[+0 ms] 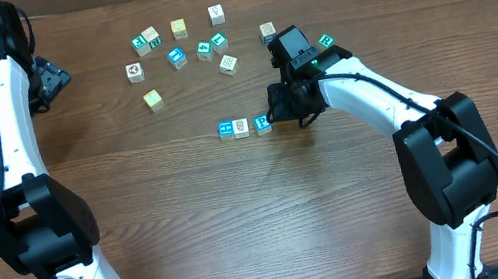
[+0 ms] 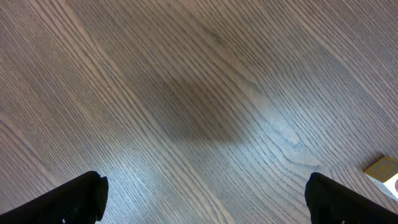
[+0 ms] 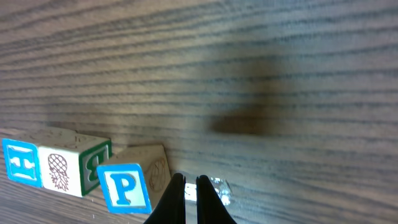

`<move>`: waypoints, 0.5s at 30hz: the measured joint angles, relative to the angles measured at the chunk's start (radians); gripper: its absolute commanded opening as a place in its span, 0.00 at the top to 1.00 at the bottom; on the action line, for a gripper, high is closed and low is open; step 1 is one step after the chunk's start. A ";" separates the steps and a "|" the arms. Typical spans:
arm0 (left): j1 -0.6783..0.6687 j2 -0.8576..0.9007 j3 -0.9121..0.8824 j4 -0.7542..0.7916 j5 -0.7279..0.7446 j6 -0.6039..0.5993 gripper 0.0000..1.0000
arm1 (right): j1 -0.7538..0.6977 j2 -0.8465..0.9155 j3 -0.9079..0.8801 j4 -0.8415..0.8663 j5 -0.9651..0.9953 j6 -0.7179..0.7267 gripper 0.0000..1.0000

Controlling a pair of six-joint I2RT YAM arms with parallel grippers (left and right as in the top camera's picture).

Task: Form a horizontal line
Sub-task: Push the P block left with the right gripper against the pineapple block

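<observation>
Now the right hand (image 3: 186,198) is sitting clenched on nothing, its tips hanging low over the worktop (image 3: 280,74) just beside the P cube (image 3: 126,186). That cube is ending the line (image 1: 243,126), which is running leftward through a pineapple cube (image 3: 59,169) to an H cube (image 3: 20,162), three cubes in all. Loose cubes (image 1: 177,57) are lying scattered beyond it. The left hand (image 1: 54,79) is hovering released and empty, well apart at the far left.
</observation>
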 measured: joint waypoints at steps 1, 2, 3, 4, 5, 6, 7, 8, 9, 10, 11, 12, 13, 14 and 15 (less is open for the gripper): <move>0.000 0.000 0.000 0.000 0.000 0.000 0.00 | 0.000 0.000 0.000 -0.005 -0.001 0.002 0.96; 0.000 0.000 0.000 0.000 0.000 0.000 0.00 | 0.000 0.000 0.000 -0.008 0.000 0.005 0.96; 0.000 0.000 0.000 0.000 0.000 0.000 0.00 | 0.000 0.001 0.000 -0.010 -0.001 0.007 0.96; 0.000 0.000 0.000 0.000 0.000 0.000 0.00 | 0.000 0.001 0.000 -0.010 -0.003 0.010 0.96; 0.000 0.000 0.000 0.000 0.000 0.000 0.00 | 0.000 0.002 0.000 -0.008 -0.004 0.011 0.96; 0.000 0.000 0.000 0.000 0.000 0.000 0.00 | 0.000 0.002 -0.002 -0.005 -0.004 0.013 0.96; 0.000 0.000 0.000 0.000 0.000 0.000 0.00 | 0.000 0.002 -0.006 0.003 -0.005 0.014 0.96; 0.000 0.000 0.000 0.000 0.000 0.000 0.00 | 0.000 0.002 -0.012 0.010 -0.005 0.017 0.96; 0.000 0.000 0.000 0.000 0.000 0.000 0.00 | 0.000 0.003 -0.021 0.020 -0.004 0.017 0.96; 0.000 0.000 0.000 0.000 0.000 0.000 0.00 | 0.000 0.005 -0.026 0.024 -0.005 0.019 0.96; 0.000 0.000 0.000 0.000 0.000 0.000 0.00 | 0.000 0.008 -0.029 0.026 -0.005 0.022 0.96; 0.000 0.000 0.000 0.000 0.000 0.000 0.00 | 0.000 0.014 -0.031 0.027 -0.005 0.028 0.96; 0.000 0.000 0.000 0.000 0.000 0.000 0.00 | 0.000 0.020 -0.032 0.031 -0.005 0.030 0.96; 0.000 0.000 0.000 0.000 0.000 0.000 0.00 | 0.000 0.028 -0.032 0.033 -0.005 0.035 0.96; 0.000 0.000 0.000 0.000 0.000 0.000 0.00 | 0.000 0.034 -0.032 0.033 -0.007 0.038 0.96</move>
